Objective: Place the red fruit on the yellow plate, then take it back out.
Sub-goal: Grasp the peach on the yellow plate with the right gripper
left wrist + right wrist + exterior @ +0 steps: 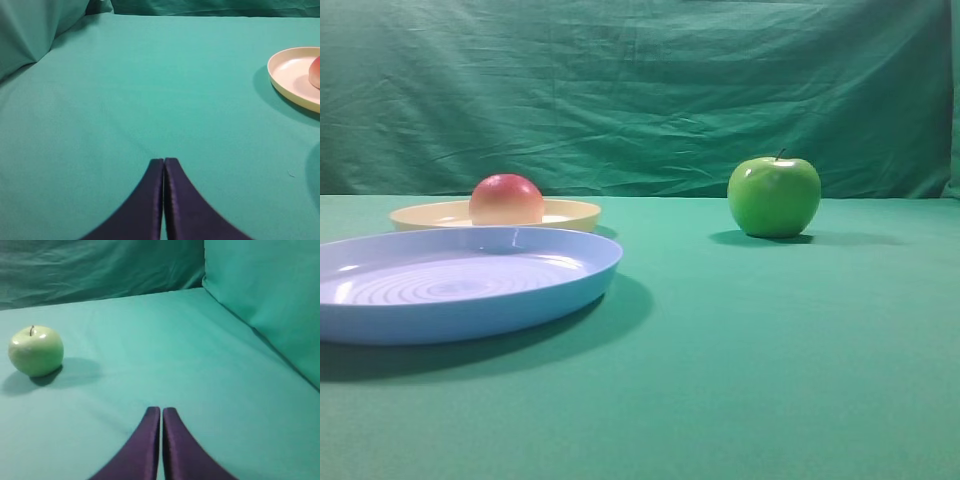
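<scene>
Exterior high view: 1 red fruit [506,199] sits on the yellow plate [570,213], behind the blue plate [470,285].
Task progress: first half looks done, since the fruit rests on the plate with no tool touching it; taking it back out is left.
Left tool [164,161]: fingers pressed together, holding nothing, over bare table [150,90], well apart from the plate at the right edge of its view.
Right tool [161,410]: fingers together, holding nothing, well apart from the green apple [35,350].
Count, fruit: 2 (1 red, 1 green).
Count, plates: 2 (1 yellow, 1 blue).
Count, tools: 2.
</scene>
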Available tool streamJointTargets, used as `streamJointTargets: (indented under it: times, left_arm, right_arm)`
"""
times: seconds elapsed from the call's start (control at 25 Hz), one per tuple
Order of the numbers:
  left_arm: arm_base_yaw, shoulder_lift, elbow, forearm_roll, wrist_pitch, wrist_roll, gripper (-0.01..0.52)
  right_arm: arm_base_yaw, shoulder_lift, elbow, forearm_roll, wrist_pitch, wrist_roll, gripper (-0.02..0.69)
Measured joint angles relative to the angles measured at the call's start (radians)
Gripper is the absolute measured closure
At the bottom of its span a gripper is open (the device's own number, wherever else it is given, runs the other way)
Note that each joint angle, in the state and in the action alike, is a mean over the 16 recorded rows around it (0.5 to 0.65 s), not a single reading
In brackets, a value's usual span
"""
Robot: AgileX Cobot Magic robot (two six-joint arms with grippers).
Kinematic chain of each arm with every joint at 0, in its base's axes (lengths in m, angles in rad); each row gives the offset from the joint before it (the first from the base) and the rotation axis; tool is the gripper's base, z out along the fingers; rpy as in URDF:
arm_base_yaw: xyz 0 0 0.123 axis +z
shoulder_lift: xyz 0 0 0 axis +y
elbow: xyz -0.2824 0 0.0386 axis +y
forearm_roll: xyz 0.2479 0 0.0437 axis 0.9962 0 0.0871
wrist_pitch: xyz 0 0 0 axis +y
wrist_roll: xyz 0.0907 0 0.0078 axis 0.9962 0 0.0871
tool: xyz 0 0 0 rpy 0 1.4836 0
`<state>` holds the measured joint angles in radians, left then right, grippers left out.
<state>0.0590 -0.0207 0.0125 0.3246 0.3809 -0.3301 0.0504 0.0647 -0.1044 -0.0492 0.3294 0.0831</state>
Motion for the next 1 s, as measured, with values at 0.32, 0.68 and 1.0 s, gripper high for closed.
streamJointTargets:
  times: [0.32, 0.68, 1.0]
  left_arm:
    - [0.000, 0.000, 0.000, 0.000, 0.000, 0.000, 0.514]
    - [0.000, 0.000, 0.000, 0.000, 0.000, 0.000, 0.514]
    - [0.000, 0.000, 0.000, 0.000, 0.000, 0.000, 0.514]
  right_arm:
    - [0.109, 0.185, -0.224, 0.014, 0.079, -0.002, 0.665]
    - [0.319, 0.475, -0.458, 0.029, 0.244, -0.007, 0.665]
    - [0.470, 0.742, -0.641, 0.079, 0.354, -0.080, 0.665]
